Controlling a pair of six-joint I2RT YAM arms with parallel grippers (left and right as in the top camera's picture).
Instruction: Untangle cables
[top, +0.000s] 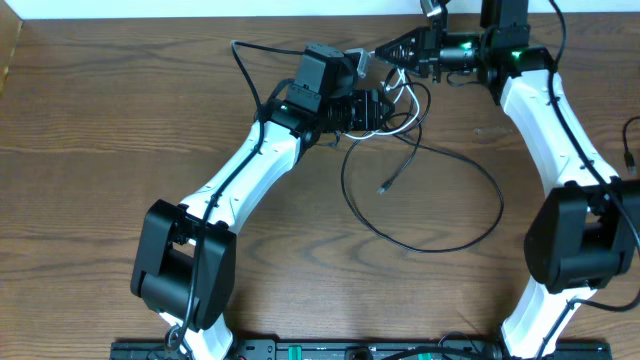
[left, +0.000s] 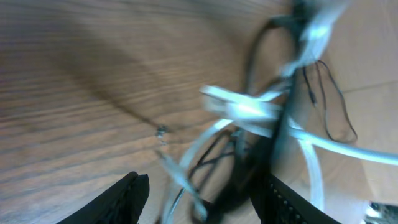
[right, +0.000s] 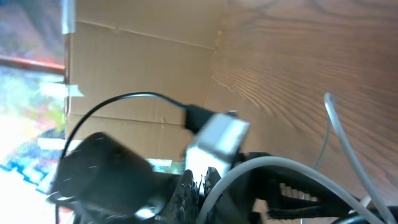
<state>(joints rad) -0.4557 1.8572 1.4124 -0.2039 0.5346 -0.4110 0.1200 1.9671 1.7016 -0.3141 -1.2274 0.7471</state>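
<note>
Left gripper (left: 204, 186): jaws apart, straddling the tangled white cable (top: 410, 106) and black cable (top: 499, 203) at the wooden table's (top: 100, 120) far side. Right gripper (top: 382, 53): jaws together, apparently on the white cable's plug.

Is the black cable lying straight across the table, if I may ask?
No, the black cable curves in a wide loop on the table.

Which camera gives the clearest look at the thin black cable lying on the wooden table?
The overhead view: the thin black cable lies sharp there, its wide loop and small plug end both visible. The left wrist view gives blurred dark and white strands. The right wrist view shows one black arc, too blurred to identify.
</note>
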